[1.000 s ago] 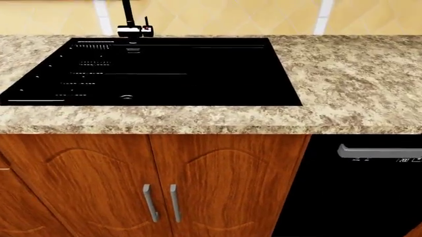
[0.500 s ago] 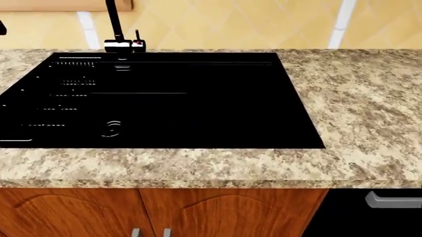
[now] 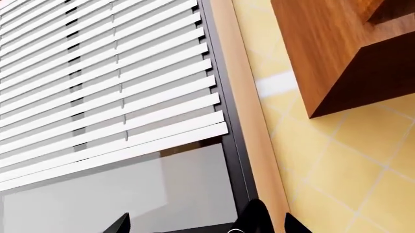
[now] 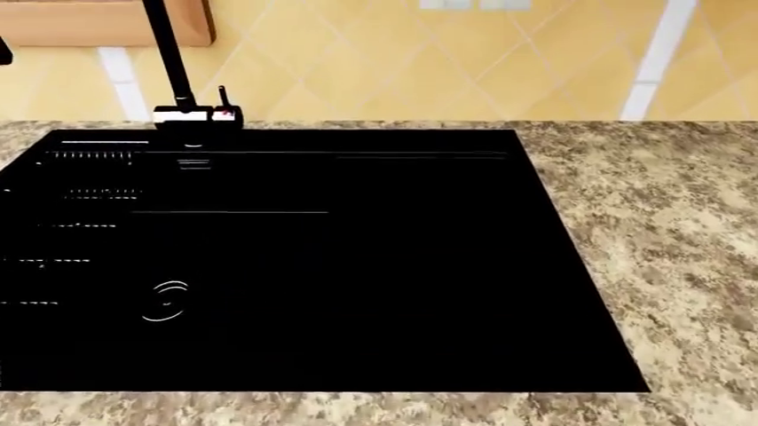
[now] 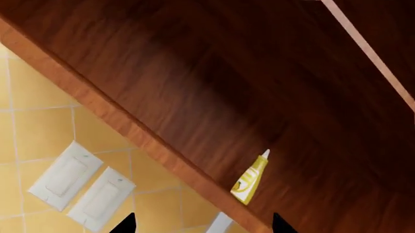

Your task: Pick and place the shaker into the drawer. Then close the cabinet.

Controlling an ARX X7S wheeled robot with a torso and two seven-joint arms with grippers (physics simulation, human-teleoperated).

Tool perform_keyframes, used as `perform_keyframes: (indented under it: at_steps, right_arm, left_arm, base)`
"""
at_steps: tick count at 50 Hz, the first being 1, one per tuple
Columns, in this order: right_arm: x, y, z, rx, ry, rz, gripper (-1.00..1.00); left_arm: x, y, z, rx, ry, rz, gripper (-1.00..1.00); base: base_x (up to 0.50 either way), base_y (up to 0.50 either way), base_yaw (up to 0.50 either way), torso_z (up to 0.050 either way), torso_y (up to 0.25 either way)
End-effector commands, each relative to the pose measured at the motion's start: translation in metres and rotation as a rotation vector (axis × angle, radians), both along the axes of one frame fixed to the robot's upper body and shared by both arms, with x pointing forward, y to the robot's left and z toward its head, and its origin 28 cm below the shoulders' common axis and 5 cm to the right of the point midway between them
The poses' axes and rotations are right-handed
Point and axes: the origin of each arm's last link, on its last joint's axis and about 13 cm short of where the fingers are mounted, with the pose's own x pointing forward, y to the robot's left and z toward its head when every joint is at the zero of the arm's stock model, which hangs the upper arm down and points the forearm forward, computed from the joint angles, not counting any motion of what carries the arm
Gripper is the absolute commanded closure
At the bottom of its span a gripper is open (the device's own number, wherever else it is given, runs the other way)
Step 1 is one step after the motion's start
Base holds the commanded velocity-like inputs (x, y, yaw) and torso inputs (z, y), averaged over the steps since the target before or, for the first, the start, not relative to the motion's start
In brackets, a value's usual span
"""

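Both pincers point up, away from the bench (image 4: 663,231): the left pincer (image 3: 206,224) shows spread tips before a window blind (image 3: 104,82); the right pincer (image 5: 202,224), too, under a wall cabinet (image 5: 246,82). Neither holds anything. Shaker and drawer are unseen, so keep scanning outward from the sink (image 4: 296,266). Since 1 second ago the head view has moved forward; the lower doors have gone.

One black sink (image 4: 355,266) with one black faucet (image 4: 177,80) is set in one speckled countertop (image 4: 675,222). Beyond the right claw sit two white wall plates (image 5: 81,187) and one yellow tube (image 5: 251,178). Ahead of the left claw hangs one slatted blind (image 3: 104,82).
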Motion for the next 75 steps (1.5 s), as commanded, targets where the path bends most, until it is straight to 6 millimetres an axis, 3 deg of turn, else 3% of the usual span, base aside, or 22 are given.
perform_keyframes:
  at_steps: [1,12,16,21,29,38,48,57,62,75]
  right_arm:
    - [-0.001,0.000,0.000,0.000,-0.002,0.001,-1.00]
    - [-0.007,0.002,0.005,0.038,-0.036,0.016,-1.00]
    - [-0.010,0.002,0.008,0.054,-0.049,0.005,-1.00]
    - [-0.012,0.003,0.011,0.064,-0.053,0.006,-1.00]
    - [-0.015,0.000,0.012,0.090,-0.044,-0.005,-1.00]
    - [-0.020,-0.009,-0.002,0.126,-0.022,-0.025,-1.00]
    - [-0.029,-0.027,-0.026,0.209,0.044,-0.156,-1.00]
    - [-0.047,-0.031,-0.026,0.167,0.076,-0.414,-1.00]
    - [-0.074,-0.040,-0.030,0.221,0.048,-0.442,-1.00]
    - [-0.141,-0.056,-0.066,0.311,0.124,-0.460,-1.00]
  left_arm:
    - [-0.001,0.000,0.001,0.000,-0.002,-0.002,-1.00]
    - [-0.002,0.000,0.005,-0.013,-0.009,0.002,-1.00]
    - [-0.006,0.001,0.017,-0.079,-0.045,0.017,-1.00]
    - [-0.029,-0.009,0.054,-0.125,-0.193,-0.043,-1.00]
    - [-0.076,-0.048,0.132,-0.041,-0.425,-0.268,-1.00]
    - [-0.089,-0.092,0.180,0.121,-0.499,-0.445,-1.00]
    - [-0.078,-0.136,0.201,0.283,-0.490,-0.595,-1.00]
    - [-0.035,-0.164,0.204,0.362,-0.383,-0.654,-1.00]
    - [-0.009,-0.181,0.206,0.392,-0.327,-0.671,-1.00]
    - [0.055,-0.237,0.212,0.476,-0.202,-0.702,-1.00]
  base:
    - [0.50,0.00,0.00,0.000,0.000]
    - [0.13,0.00,0.00,0.000,0.001]
    - [0.00,0.00,0.00,0.000,0.000]
    - [0.00,0.00,0.00,0.000,0.000]
    - [0.00,0.00,0.00,0.000,0.000]
    - [0.00,0.00,0.00,0.000,0.000]
    - [0.00,0.00,0.00,0.002,0.005]
    - [0.00,0.00,0.00,0.002,0.002]
    - [0.00,0.00,0.00,0.002,0.000]
    - [0.00,0.00,0.00,0.002,0.000]
